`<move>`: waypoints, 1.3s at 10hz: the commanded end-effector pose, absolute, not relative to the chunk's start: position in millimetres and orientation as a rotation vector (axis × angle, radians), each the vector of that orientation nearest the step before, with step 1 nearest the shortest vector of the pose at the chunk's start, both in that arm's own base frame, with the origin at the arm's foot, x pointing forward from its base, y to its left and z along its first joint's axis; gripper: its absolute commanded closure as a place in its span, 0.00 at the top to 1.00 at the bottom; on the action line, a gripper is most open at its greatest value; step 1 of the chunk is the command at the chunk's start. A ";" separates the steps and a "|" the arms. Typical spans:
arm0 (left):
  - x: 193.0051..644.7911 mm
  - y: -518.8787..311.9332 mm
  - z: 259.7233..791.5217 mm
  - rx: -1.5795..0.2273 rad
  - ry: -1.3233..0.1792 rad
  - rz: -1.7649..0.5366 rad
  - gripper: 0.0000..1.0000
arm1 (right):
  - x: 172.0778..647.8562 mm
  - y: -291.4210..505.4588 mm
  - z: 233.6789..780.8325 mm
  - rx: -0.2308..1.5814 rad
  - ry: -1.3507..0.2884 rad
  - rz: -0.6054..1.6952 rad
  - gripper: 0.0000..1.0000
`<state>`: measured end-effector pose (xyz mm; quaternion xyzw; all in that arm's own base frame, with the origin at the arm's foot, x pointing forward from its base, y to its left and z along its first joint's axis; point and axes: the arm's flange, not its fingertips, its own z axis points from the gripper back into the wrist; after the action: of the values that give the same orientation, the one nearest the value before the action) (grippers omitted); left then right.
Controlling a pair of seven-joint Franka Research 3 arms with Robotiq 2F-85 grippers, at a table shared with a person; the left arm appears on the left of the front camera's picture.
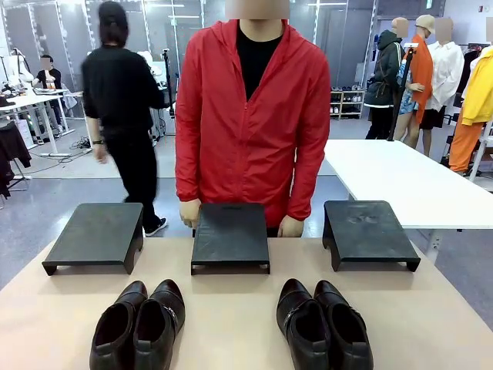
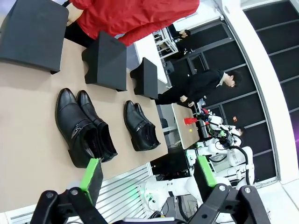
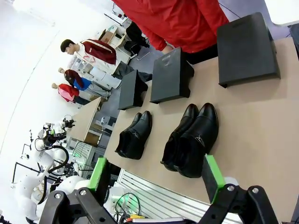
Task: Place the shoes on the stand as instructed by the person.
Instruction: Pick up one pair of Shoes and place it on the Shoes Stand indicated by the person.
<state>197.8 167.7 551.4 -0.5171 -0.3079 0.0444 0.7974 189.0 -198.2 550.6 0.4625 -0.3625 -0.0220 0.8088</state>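
- Your left gripper (image 2: 148, 173) hangs on the near side of the table (image 1: 231, 308), fingers spread wide with nothing between them.
- The left stand (image 1: 94, 235) is a flat black block at the far left of the table. Behind it, out on the floor and well apart from the table, a passer-by in black (image 1: 123, 92) is walking.
- The left pair of shoes (image 1: 139, 327) sits close to your edge. The two shoes touch side by side, toes pointing at the person. The pair lies roughly in front of the gap between the left and middle stands, with bare tabletop between shoes and stands.
- The middle stand (image 1: 230, 235) lies straight ahead. The person (image 1: 250, 116), in a red jacket, stands right behind it, with a hand (image 1: 189, 212) just beside each far corner of that stand.
- The right pair of shoes (image 1: 323, 324) is also close to your edge, side by side, toes away from you, well apart from the left pair.
- The right stand (image 1: 368, 231) sits at the far right, turned slightly. A white table (image 1: 400, 177) stands beyond it.
- Your right gripper (image 3: 155, 175) hangs on the near side of the right pair, fingers spread wide and gripping nothing.
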 end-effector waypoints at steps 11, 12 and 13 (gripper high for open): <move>199.9 167.6 553.4 -1.123 -0.674 0.071 1.00 | 189.4 -199.1 552.8 0.988 -0.789 -0.030 1.00; 199.9 167.6 553.4 -1.123 -0.674 0.071 1.00 | 189.4 -199.1 552.8 0.988 -0.789 -0.030 1.00; 199.9 167.6 553.4 -1.123 -0.674 0.071 1.00 | 189.4 -199.1 552.8 0.988 -0.789 -0.030 1.00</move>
<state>196.8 167.2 551.8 -0.5167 -0.3073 0.0446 0.7979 187.9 -198.8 550.4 0.4621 -0.3618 -0.0239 0.8093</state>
